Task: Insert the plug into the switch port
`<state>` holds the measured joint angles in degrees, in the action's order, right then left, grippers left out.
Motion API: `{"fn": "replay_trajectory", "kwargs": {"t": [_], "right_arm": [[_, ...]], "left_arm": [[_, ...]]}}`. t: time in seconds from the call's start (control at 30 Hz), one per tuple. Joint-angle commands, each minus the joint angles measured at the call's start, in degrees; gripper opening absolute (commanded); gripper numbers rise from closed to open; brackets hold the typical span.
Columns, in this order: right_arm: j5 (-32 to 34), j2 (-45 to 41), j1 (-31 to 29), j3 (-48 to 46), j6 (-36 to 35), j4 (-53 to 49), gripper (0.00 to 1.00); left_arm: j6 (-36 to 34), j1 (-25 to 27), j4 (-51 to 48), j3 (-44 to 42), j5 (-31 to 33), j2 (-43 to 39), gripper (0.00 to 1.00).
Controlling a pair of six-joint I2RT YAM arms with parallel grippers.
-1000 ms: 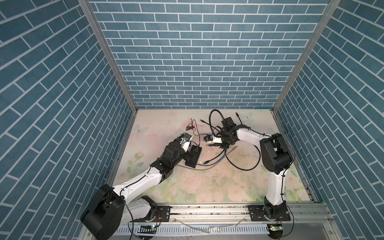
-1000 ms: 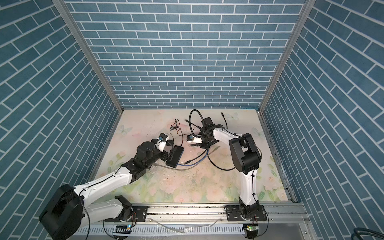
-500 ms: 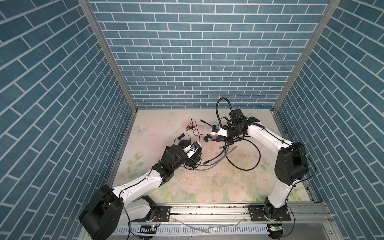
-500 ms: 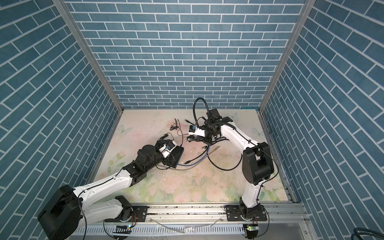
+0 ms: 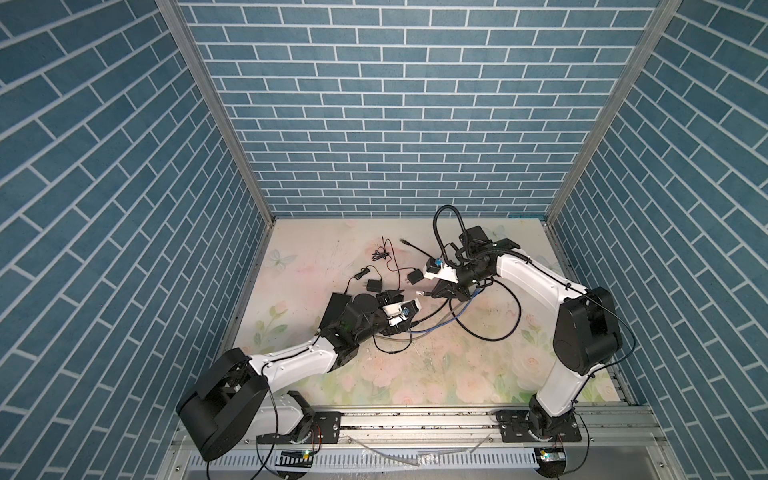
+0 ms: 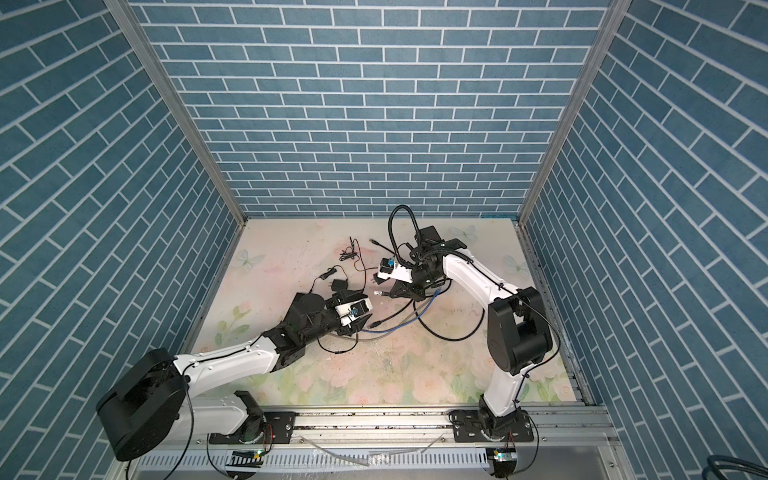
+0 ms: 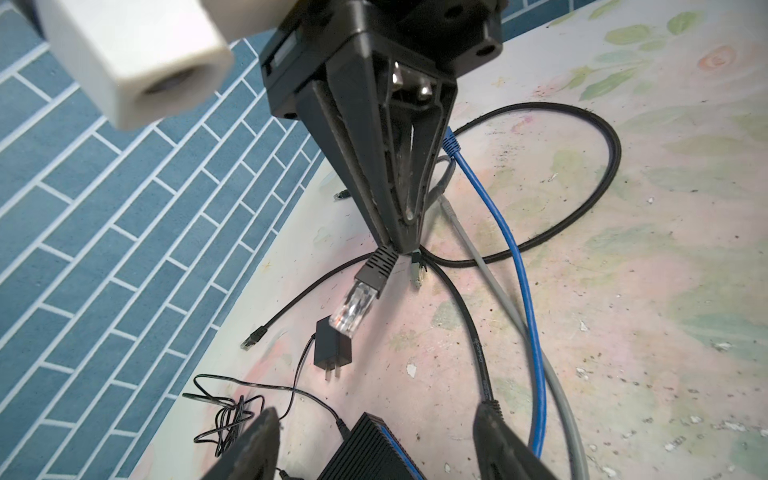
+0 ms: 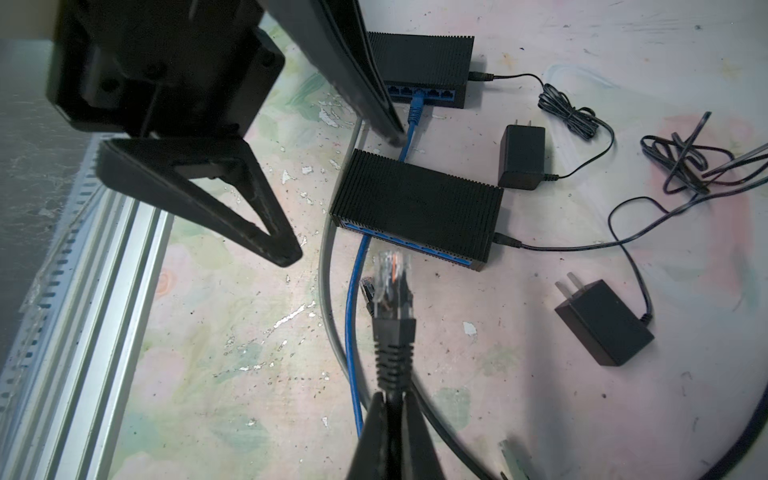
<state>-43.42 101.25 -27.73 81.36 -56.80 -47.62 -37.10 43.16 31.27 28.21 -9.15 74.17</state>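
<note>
Floral counter (image 5: 457,374), blue brick walls. My right end effector (image 8: 390,399) pinches the plug (image 8: 388,278) by its boot, tip aimed left and nearward at the switch (image 8: 415,203) ports, not touching. Left end effector (image 7: 378,411) hovers near the plug, jaws wide.

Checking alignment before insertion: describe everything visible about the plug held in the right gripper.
The plug is a clear plastic network connector with coloured wires showing inside, backed by a black ribbed boot. The right gripper is shut just behind the boot and holds the plug above the table. The plug points toward the blue port face of the nearer switch, apart from it and not yet inserted.
</note>
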Motion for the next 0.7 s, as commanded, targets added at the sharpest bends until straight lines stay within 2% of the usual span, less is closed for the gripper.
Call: {"fn": "replay_trajectory", "kwargs": {"t": [0.0,0.13,0.27,0.47,0.67], "right_arm": [[-3.61,0.49,-0.01,-0.62,-1.42,-4.25,0.00],[-4.37,0.35,-0.04,-1.32,-2.40,-4.77,0.00],[-4.96,0.36,-0.05,-1.98,-2.82,-4.70,0.00],[-5.19,0.26,-0.05,-2.35,-3.50,-4.68,0.00],[-5.12,0.38,-0.05,-2.35,-4.05,-4.59,0.00]], "left_arm": [[-3.28,0.36,1.69,1.49,-1.21,1.01,0.62],[-4.16,0.37,-0.50,4.10,-2.86,2.03,0.57],[-4.38,0.35,-0.17,5.78,-3.75,3.47,0.55],[-5.69,0.36,-2.70,7.96,-7.16,5.32,0.43],[-6.29,0.35,-2.86,8.53,-7.09,6.65,0.37]]}}
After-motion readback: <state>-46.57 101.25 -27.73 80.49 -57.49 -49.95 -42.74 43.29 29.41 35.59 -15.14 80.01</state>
